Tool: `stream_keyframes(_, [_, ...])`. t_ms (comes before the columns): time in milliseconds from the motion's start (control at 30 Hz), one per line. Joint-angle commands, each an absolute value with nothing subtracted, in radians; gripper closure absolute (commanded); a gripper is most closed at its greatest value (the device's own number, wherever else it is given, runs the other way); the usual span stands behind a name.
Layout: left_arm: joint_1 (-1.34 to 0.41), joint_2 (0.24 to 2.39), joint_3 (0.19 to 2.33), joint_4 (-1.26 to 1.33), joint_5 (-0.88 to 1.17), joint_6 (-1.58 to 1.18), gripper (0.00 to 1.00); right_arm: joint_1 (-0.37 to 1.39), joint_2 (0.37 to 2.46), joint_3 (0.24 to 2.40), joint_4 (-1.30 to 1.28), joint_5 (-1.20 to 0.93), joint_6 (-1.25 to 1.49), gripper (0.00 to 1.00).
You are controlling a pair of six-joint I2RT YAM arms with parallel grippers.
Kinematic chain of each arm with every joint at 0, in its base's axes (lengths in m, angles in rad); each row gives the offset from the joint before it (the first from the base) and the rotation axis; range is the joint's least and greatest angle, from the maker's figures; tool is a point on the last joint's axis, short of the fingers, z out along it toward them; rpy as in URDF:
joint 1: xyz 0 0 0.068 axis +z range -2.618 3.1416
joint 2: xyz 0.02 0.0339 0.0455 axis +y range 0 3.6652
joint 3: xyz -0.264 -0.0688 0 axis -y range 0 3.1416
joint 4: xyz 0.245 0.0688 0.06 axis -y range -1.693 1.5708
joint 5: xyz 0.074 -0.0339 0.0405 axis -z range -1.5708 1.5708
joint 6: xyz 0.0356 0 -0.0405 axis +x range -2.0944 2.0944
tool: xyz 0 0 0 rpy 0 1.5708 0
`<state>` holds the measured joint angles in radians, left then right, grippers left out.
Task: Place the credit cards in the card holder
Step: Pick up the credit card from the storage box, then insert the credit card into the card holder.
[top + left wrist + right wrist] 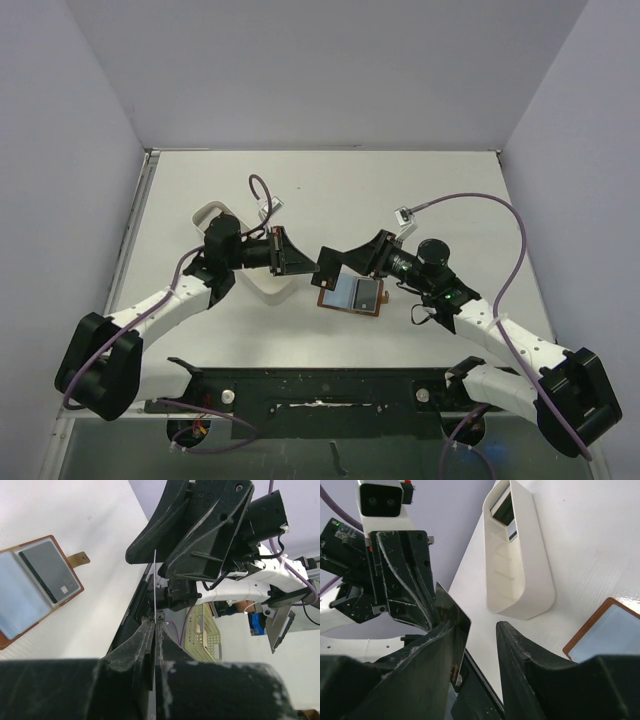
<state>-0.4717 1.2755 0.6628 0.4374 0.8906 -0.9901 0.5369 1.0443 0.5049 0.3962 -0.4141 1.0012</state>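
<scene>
The card holder [380, 297] lies open on the table between the arms. It holds a dark grey card with a magnetic stripe [50, 572] beside a pale blue inner face [20, 600]. My left gripper [155, 624] is shut on a thin credit card [155, 580], seen edge-on and held upright above the table. In the right wrist view this card [454, 614] looks dark and glossy. It rests against one finger [432, 650] of my open right gripper [479, 630], between the fingers. The grippers [290, 252] [332, 262] meet tip to tip high above the holder. No yellow-orange card shows.
A long white plastic tray [520, 570] lies behind the left gripper, with a dark flat object at its far end [502, 510]; the left arm partly covers it in the top view [262, 287]. A pale green perforated basket [205, 630] shows beyond the table edge.
</scene>
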Motion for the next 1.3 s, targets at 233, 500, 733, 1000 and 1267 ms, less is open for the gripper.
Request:
stream_keyframes(233, [-0.49,1.301,0.661,0.558,0.877,-1.029,1.0,0.551,1.042,0.499,0.59,-0.471,1.035,0.93])
stream_keyframes(500, [-0.487,1.298,0.73,0.293,0.79,-0.833,0.63,0.547,1.017,0.503,0.475,-0.419,0.958,1.0])
stream_keyframes(733, [-0.526,1.305,0.81,0.036,0.59,-0.631,0.59,0.513,1.007,0.565,0.216,-0.288,0.801,1.0])
stream_keyframes(1000, [-0.642,1.39,0.898,-0.105,0.408,-0.512,0.67,0.414,1.104,0.563,0.191,-0.337,0.754,1.0])
stream_keyframes(1267, [-0.75,1.502,0.985,-0.161,0.211,-0.427,0.96,0.367,1.21,0.527,0.27,-0.363,0.777,1.0])
